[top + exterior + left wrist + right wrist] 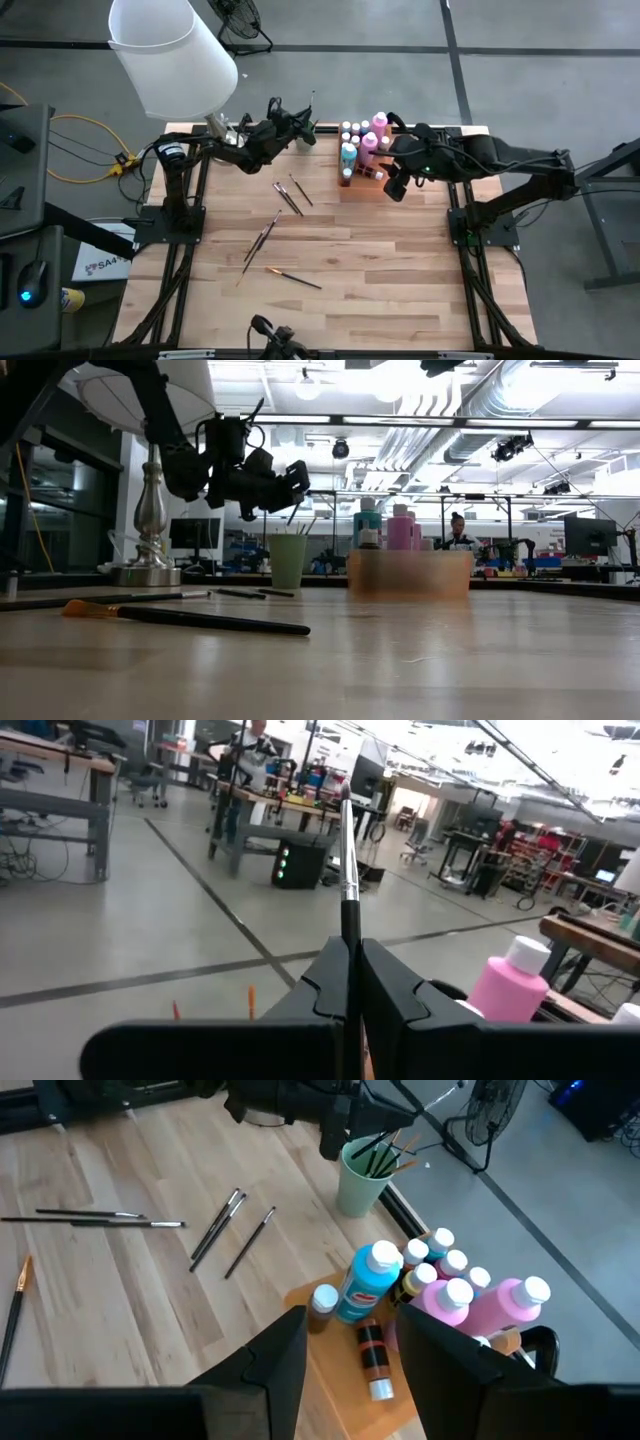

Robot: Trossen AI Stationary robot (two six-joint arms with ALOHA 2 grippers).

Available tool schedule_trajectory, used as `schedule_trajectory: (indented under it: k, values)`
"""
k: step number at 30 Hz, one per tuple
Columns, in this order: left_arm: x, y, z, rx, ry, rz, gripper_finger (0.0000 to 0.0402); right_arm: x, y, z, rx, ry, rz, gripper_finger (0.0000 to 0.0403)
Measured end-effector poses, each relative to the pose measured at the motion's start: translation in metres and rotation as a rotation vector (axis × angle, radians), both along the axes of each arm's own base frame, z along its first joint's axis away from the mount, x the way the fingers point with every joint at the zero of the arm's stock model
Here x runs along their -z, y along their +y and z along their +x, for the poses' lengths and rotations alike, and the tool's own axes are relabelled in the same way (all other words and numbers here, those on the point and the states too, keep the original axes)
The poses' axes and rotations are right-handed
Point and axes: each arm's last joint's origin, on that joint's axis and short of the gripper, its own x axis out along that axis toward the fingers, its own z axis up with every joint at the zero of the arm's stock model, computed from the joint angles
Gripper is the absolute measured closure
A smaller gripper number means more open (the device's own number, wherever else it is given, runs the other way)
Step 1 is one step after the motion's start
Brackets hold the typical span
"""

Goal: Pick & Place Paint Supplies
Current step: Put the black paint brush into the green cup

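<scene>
My left gripper [296, 120] is at the table's far edge, above the pale green cup [287, 560] that holds several brushes, and is shut on a thin dark paintbrush [349, 870]. My right gripper [350, 1320] is open above the wooden tray [365, 188] of pale-capped bottles. Its fingers stand over a teal bottle [365, 1285], a small upright brown bottle [322, 1306] and a brown bottle lying on its side [373, 1362], touching none. Pink bottles [480, 1305] stand on the tray's far part. Several brushes [288, 195] lie flat on the table. My left gripper pinches the paintbrush between its two fingers on the dark handle [350, 928], just behind the metal ferrule. The brush runs along the fingers and sticks out past their tips, bristle end [345, 798] away from me. It is lifted clear of the table and cup.
A large white lampshade [165, 55] on a silver base [150, 510] stands at the far left corner, close to my left arm. An orange-bristled brush [180, 617] lies near the table's near side, where the wood is bare. A person shows in the room behind [458, 530].
</scene>
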Motion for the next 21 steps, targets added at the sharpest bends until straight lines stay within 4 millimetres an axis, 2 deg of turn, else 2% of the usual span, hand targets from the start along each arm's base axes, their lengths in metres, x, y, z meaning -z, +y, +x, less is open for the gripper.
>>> schedule_trajectory:
  k: [12, 21]
  values:
    - [0.009, 0.021, -0.015, -0.088, 0.09, -0.045, 0.0393, 0.0, 0.0, 0.0, 0.01, 0.0, -0.01, 0.0254]
    - [0.014, 0.029, -0.02, -0.018, 0.137, -0.072, 0.0394, 0.0, 0.0, 0.0, 0.014, -0.001, -0.012, 0.0254]
